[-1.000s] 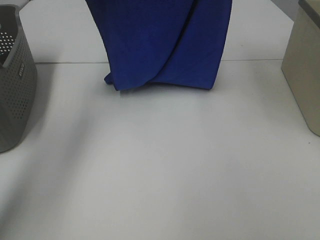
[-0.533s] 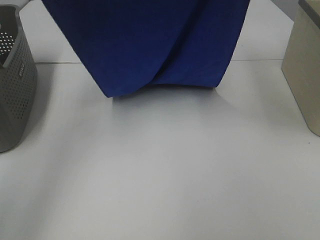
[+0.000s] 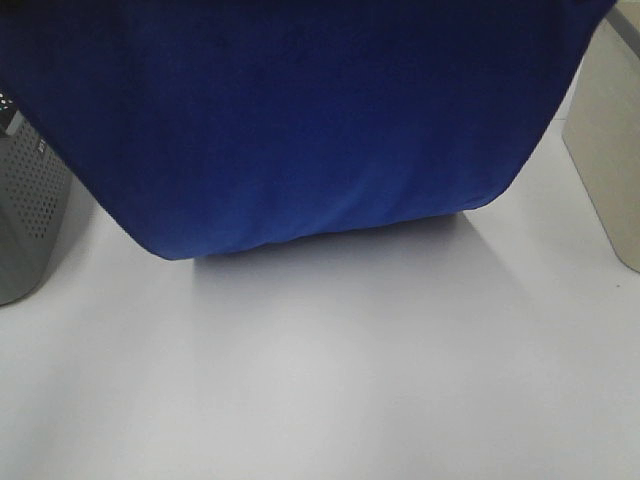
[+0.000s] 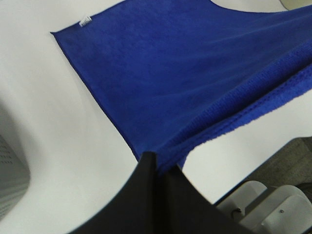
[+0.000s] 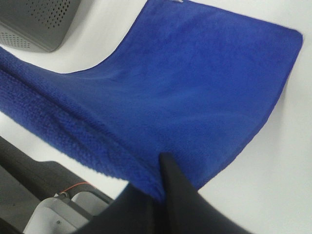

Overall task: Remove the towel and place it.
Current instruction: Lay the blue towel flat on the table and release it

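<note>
The towel (image 3: pixel 320 120) is a solid royal blue with no print, its pile showing a fine nubbly grain along the edge held by the plain black jaws, and a small white tag (image 4: pixel 85 20) marks one corner away from them. Beneath the towel the bench (image 3: pixel 350 380) is plain white, dimmed to a bluish grey in the towel's shadow. In the high view the basket (image 3: pixel 30 200) left of the towel is grey, patterned with rows of small round holes, and the bin (image 3: pixel 605 150) right of the towel is plain pale beige
</note>
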Robot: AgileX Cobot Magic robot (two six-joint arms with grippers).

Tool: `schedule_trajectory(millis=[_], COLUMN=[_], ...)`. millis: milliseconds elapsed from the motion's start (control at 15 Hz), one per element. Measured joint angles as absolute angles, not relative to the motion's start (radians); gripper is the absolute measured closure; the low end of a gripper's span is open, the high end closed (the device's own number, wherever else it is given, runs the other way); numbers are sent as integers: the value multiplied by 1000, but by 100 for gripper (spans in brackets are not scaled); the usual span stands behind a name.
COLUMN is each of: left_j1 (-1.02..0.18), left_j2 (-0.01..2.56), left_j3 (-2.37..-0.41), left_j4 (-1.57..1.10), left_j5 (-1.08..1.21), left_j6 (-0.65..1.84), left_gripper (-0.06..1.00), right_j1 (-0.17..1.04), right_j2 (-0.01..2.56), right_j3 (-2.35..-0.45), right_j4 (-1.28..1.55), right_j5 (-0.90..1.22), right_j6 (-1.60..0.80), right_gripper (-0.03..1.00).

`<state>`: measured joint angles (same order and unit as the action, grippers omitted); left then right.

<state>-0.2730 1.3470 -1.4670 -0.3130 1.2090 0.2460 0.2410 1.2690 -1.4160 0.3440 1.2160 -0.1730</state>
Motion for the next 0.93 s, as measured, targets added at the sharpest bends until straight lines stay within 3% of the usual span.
schedule_trajectory(millis=[533,933], left_j1=[-280,-413], left_j2=[1257,1254], left_j3=[-1115,-843], left_j4=[-390,-394], left_j5=[1202,1199], left_j6=[252,252], left_gripper=[94,94], right_j1=[242,242], right_j2=[1148,1147], right_j3=[-1057,-784], right_j4=[426,480], right_j5=[1211,1211], right_j6=[-117,-117], right_gripper=[95,95])
